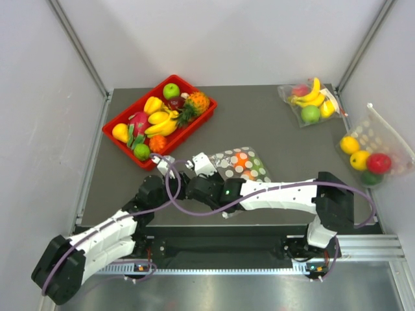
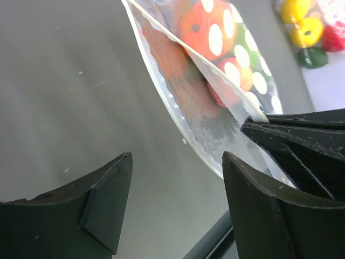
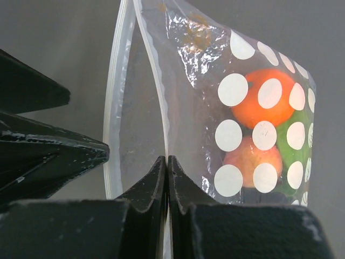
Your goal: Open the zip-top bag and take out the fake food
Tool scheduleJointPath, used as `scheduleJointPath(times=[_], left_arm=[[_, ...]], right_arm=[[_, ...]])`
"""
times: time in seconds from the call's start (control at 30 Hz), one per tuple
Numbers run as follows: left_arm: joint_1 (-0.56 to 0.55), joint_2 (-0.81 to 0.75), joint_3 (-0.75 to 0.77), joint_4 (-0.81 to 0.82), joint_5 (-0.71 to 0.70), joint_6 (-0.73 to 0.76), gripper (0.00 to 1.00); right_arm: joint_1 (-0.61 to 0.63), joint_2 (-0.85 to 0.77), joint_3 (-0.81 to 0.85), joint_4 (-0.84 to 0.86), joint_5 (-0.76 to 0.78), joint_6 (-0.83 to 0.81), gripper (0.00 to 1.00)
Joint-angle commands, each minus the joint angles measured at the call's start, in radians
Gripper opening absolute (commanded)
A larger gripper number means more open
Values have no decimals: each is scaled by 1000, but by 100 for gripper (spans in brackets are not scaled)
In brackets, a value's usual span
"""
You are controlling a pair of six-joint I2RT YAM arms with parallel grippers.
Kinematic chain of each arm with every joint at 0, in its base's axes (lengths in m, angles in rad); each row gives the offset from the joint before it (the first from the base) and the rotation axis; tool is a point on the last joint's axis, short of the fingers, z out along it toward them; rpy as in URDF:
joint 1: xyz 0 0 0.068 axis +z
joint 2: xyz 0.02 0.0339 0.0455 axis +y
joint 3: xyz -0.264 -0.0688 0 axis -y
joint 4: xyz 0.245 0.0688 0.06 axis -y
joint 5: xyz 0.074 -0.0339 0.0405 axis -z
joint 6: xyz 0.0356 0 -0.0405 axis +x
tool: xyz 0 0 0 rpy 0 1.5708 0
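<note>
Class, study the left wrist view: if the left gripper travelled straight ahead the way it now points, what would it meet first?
Probably the zip-top bag, whose loose lip lies just ahead of the left gripper; exact depth is unclear.

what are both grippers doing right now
left gripper: open, beside the zip-top bag, holding nothing
right gripper: closed on the zip-top bag's lip
</note>
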Motion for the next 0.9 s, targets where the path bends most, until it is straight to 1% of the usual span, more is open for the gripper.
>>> scheduleJointPath(times=[0.0,0.17,0.27,0.33,0.4,0.43,0.5,0.53,0.57,0.6,0.63,0.73,0.87], left_arm=[[-3,41,-5,175,51,-29,72],[-26,141,11,302,66,-66,73],[-64,230,41,331,57,-68,71],[-103,297,60,356,49,-66,63],[-120,352,74,385,51,-72,51],[-126,366,74,395,51,-77,34],[-128,382,68,414,37,-94,17],[-128,377,68,403,25,-94,6],[-128,373,70,385,11,-89,3],[-128,355,82,361,-3,-73,0],[-128,347,91,289,-38,-62,0],[-125,322,128,192,-90,-20,0],[-111,344,175,124,-128,18,0]], right_arm=[[11,-68,-12,31,0,22,0],[10,-94,-24,28,5,29,0],[10,-114,-41,29,16,42,0],[10,-128,-52,19,29,51,0],[5,-143,-67,9,40,55,0],[-1,-148,-73,6,46,57,0],[-19,-174,-94,-8,63,66,0],[-28,-185,-102,-12,71,71,0],[-38,-198,-111,-24,77,72,0],[-56,-230,-125,-29,92,74,0],[-64,-249,-133,-35,100,69,0],[-94,-326,-138,-66,143,51,0],[-104,-410,-116,-110,196,34,0]])
